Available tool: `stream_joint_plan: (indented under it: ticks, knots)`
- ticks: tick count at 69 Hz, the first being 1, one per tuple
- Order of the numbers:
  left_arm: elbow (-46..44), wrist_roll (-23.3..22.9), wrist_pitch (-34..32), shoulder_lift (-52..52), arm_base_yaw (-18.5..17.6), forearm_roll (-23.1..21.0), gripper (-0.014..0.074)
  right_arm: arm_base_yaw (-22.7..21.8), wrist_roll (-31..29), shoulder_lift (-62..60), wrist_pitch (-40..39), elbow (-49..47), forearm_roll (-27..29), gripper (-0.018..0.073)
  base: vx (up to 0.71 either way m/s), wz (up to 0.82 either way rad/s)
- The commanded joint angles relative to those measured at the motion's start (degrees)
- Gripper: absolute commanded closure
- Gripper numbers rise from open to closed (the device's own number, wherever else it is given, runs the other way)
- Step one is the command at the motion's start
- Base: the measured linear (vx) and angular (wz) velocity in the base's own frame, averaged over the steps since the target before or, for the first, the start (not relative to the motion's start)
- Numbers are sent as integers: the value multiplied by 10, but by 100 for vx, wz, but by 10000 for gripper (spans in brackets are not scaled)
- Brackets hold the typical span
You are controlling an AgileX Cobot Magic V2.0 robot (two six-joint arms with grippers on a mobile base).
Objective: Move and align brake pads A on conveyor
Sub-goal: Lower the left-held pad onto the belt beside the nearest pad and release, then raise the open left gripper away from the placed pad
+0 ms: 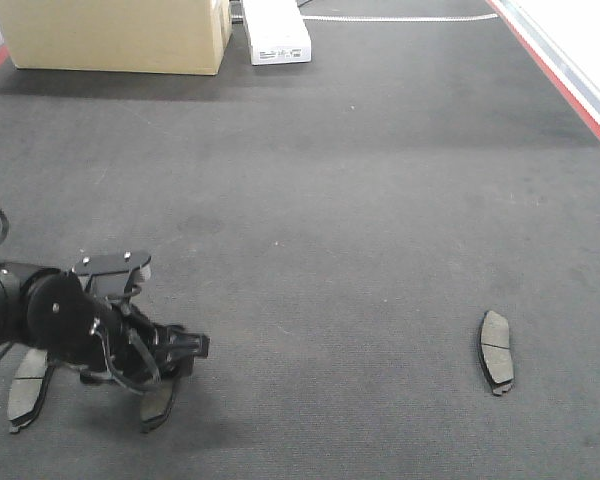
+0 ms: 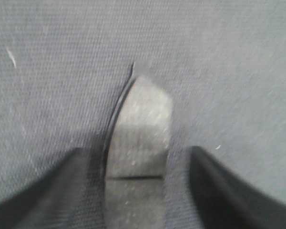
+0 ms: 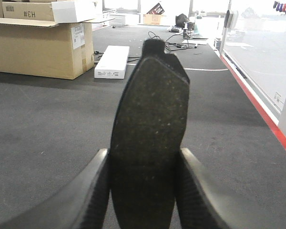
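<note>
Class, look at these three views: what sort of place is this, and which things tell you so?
Probably an industrial lab or workshop: a wide charcoal conveyor with red edges, cardboard boxes stacked behind, loose cables beyond.

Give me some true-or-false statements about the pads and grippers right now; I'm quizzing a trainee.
1. The right gripper grips a held pad clear of the conveyor. True.
2. The left gripper is clamped on a pad. False: its fingers stand apart from the flat pad lying between them.
3. A lone pad lies on the belt's right side. True.
4. The cardboard box touches the lone pad. False: it stands far off, at the far left.
</note>
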Motion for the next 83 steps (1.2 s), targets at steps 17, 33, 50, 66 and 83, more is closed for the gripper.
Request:
stream_joint_plan:
  ticks: [17, 33, 50, 66, 83]
  knots:
    - [-35, 0, 18, -191, -4, 67, 109, -4, -5, 7, -57, -16, -2, 565, 0, 0]
    - [-23, -1, 80, -364, -4, 144, 163, -4, -5, 7, -57, -16, -2, 565, 0, 0]
    - [54, 11, 112, -527, -4, 145, 171, -4, -5, 7, -57, -16, -2, 565, 0, 0]
    - [140, 66, 79, -690, -4, 145, 171, -4, -5, 7, -57, -16, -2, 565, 0, 0]
    - [185, 101, 54, -819, -4, 145, 171, -4, -5, 7, -57, -16, -2, 565, 0, 0]
